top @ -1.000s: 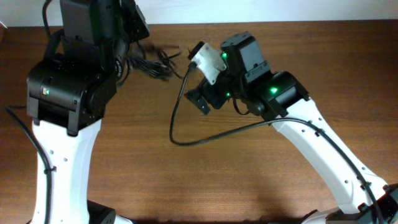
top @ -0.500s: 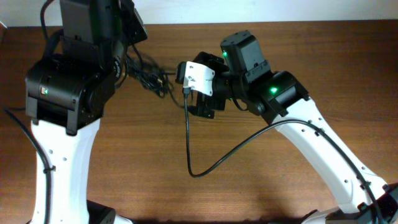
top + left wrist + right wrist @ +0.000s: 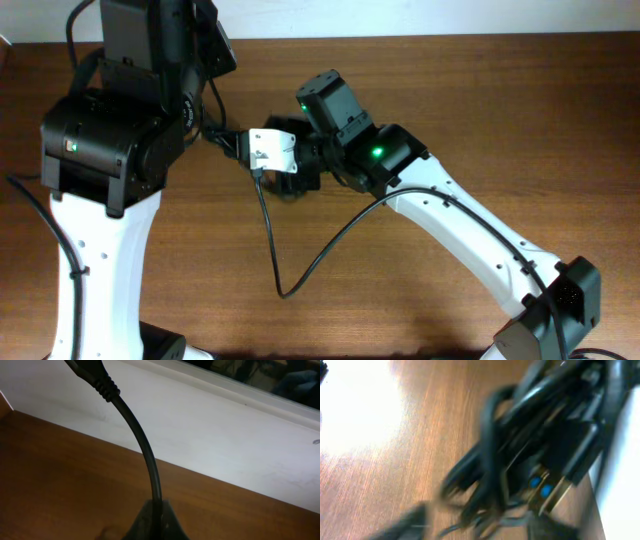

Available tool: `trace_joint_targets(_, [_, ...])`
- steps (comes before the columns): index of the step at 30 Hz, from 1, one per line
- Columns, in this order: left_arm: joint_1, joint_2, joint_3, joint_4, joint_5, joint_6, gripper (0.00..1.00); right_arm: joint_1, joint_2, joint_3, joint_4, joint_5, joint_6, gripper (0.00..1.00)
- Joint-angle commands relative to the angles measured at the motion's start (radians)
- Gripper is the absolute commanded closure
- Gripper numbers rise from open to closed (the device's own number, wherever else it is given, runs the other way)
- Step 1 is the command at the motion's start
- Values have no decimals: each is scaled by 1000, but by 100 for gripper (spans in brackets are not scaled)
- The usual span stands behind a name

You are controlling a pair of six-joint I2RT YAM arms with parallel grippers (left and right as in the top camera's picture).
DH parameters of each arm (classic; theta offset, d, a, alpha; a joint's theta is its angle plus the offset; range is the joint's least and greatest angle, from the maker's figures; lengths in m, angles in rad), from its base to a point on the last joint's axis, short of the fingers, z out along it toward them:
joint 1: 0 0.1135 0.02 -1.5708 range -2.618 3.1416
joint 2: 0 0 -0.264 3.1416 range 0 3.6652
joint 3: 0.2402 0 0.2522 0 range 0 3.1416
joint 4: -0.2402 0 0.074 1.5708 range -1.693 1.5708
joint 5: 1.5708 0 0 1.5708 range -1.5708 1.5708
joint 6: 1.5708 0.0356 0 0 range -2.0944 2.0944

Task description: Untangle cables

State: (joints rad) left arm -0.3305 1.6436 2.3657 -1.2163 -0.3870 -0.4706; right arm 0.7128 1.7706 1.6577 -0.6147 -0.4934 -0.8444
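Cables (image 3: 145, 450) on brown wooden table (image 3: 500, 100) by white wall (image 3: 210, 425); left jaws shut, right jaws' state unclear.

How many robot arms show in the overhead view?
2. The left arm stands at the left, its claw pinching a cable in the wrist view; the right arm reaches from bottom right to the table's centre. None seems hidden.
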Motion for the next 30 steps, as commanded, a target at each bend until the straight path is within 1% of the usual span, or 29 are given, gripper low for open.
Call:
trace_joint_targets(1, [5, -4, 7, 3, -21, 17, 100, 13, 0, 1, 3, 14, 7, 96])
trace_joint_targets(3, [5, -4, 7, 2, -21, 17, 100, -5, -2, 2, 3, 49, 28, 96])
trace_joint_targets(6, [5, -4, 7, 2, -22, 17, 100, -104, -25, 3, -3, 63, 139, 96])
trace_joint_targets(8, [18, -4, 7, 1, -26, 26, 100, -210, -63, 3, -9, 64, 212, 96])
trace_joint_targets(10, [82, -6, 8, -22, -29, 32, 100, -371, -110, 3, -9, 62, 317, 96])
trace_joint_targets(13, [229, -21, 8, -81, -23, 31, 100, -640, -162, 3, -5, 58, 504, 96])
trace_joint_targets(17, [489, -76, 8, -134, -20, 31, 100, -975, -177, 3, 4, 60, 758, 96])
trace_joint_targets(19, [602, -99, 8, -151, -11, 30, 100, -1107, -177, 3, -2, 59, 800, 96])
trace_joint_targets(21, [735, -115, 8, -157, 53, 31, 100, -1218, -177, 3, -16, 59, 801, 96])
trace_joint_targets(23, [838, -118, 8, -165, 108, 31, 100, -1282, -177, 3, -32, 50, 796, 96])
trace_joint_targets(25, [902, -118, 7, -168, 149, 31, 100, -1308, -177, 3, -22, 67, 797, 96])
trace_joint_targets(27, [918, -122, 7, -169, 153, 31, 100, -1331, -177, 3, -6, 108, 822, 96])
trace_joint_targets(30, [918, -123, 7, -167, 165, 31, 100, -1327, -177, 3, -9, 97, 828, 96])
